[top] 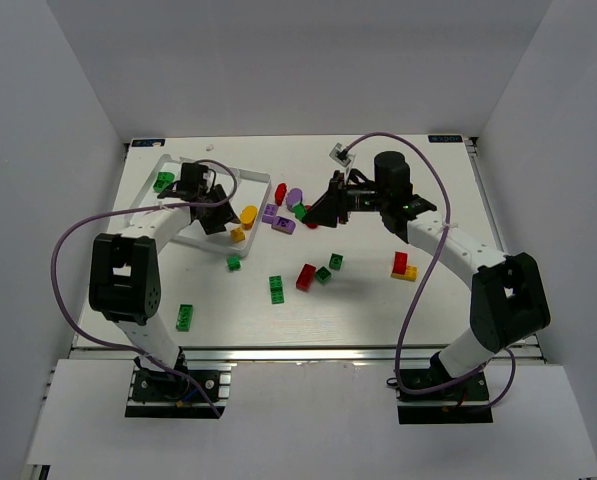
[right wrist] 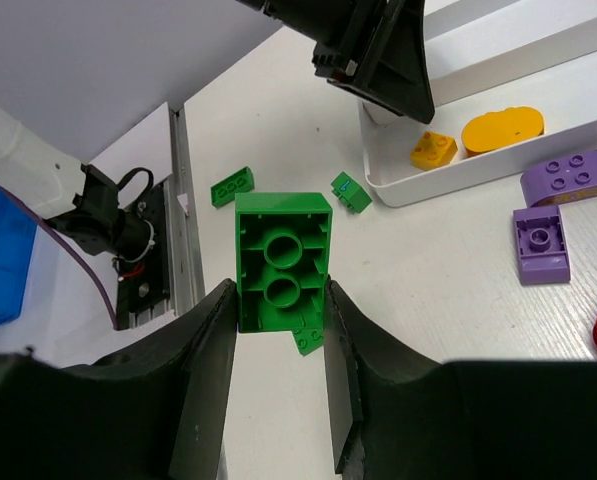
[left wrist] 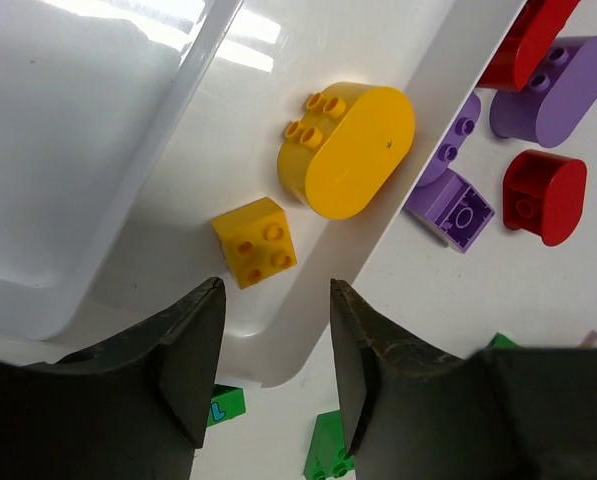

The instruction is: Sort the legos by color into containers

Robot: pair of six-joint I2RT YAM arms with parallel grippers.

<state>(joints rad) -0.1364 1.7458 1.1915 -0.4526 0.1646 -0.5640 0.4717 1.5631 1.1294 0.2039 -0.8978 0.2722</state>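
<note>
The white tray (top: 248,176) lies at the back left and holds green bricks (top: 164,182) in its far compartment. My left gripper (top: 218,212) is open and empty over the tray's near corner (left wrist: 418,110). Just ahead of its jaws (left wrist: 275,300), a yellow square brick (left wrist: 255,241) and a yellow oval (left wrist: 348,150) lie in the nearest compartment. My right gripper (top: 323,212) is shut on a green brick (right wrist: 283,262), held off the table with its hollow underside toward the camera. The tray also shows in the right wrist view (right wrist: 458,170).
Loose on the table are purple bricks (top: 284,225), a red oval (top: 280,193), a red brick (top: 305,276), a red-and-yellow pair (top: 403,265), and green bricks (top: 277,288) (top: 185,317) (top: 234,262). White walls enclose the table.
</note>
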